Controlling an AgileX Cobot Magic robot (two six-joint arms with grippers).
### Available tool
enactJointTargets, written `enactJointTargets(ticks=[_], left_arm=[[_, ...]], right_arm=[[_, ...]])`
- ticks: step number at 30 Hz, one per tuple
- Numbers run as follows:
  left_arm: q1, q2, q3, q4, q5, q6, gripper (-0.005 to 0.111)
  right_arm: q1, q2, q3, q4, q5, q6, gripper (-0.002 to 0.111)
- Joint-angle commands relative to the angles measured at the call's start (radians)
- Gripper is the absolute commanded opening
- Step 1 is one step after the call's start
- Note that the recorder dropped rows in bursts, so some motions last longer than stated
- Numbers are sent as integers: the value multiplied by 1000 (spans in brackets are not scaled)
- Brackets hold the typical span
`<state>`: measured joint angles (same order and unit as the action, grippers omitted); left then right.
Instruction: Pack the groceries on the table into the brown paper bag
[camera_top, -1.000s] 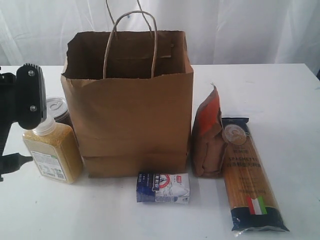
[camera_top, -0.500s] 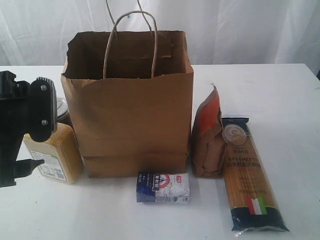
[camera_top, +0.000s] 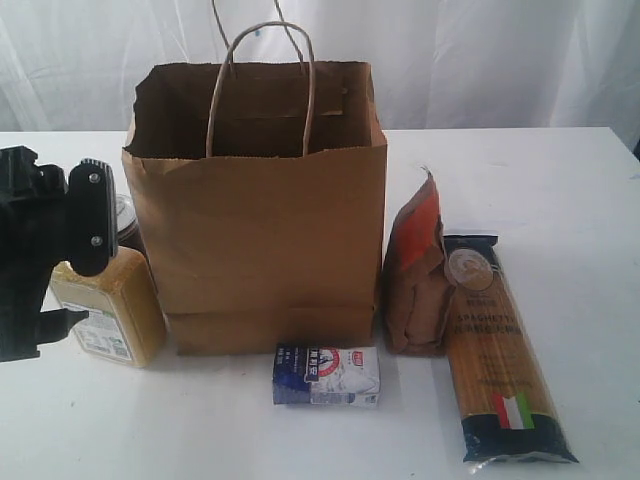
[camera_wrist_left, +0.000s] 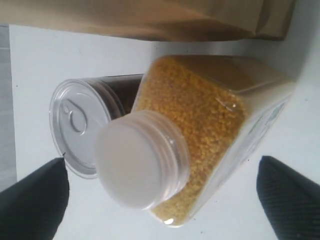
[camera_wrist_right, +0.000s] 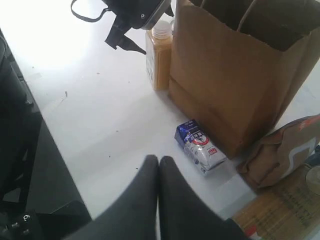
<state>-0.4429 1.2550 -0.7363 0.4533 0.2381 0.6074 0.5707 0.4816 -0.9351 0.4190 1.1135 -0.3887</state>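
Bottle (camera_top: 110, 310): upright on the tabletop (camera_top: 200, 420), just beside the can (camera_wrist_left: 75, 125), left of the bag (camera_top: 260, 230).
Left pincer (camera_wrist_left: 162, 161): spread wide, straddling the bottle, not gripping.
Right pincer (camera_wrist_right: 159, 185): clenched, empty.

1. The tabletop (camera_top: 560, 180) is white, smooth and wide.
2. A brown bag (camera_top: 260, 240) stands upright near its middle, mouth open.
3. A yellow bottle (camera_top: 115, 305) stands just beside the bag's left side, with a can (camera_wrist_left: 75, 125) right behind it.
4. A blue-white carton (camera_top: 327, 376) lies on its side before the bag.
5. A pouch (camera_top: 415, 285) stands just right of the bag.
6. Spaghetti (camera_top: 498, 350) lies flat against the pouch's right.
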Motion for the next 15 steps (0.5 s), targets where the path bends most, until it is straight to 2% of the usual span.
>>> enactJointTargets(ticks=[1, 9, 15], left_arm=[[9, 2, 7, -3, -10, -9, 102], [11, 2, 7, -114, 6, -1, 102], [11, 2, 7, -136, 104, -1, 102]], right_arm=[[-3, -2, 8, 6, -15, 1, 0], [-3, -2, 8, 6, -34, 1, 0], [-3, -2, 8, 6, -38, 1, 0]])
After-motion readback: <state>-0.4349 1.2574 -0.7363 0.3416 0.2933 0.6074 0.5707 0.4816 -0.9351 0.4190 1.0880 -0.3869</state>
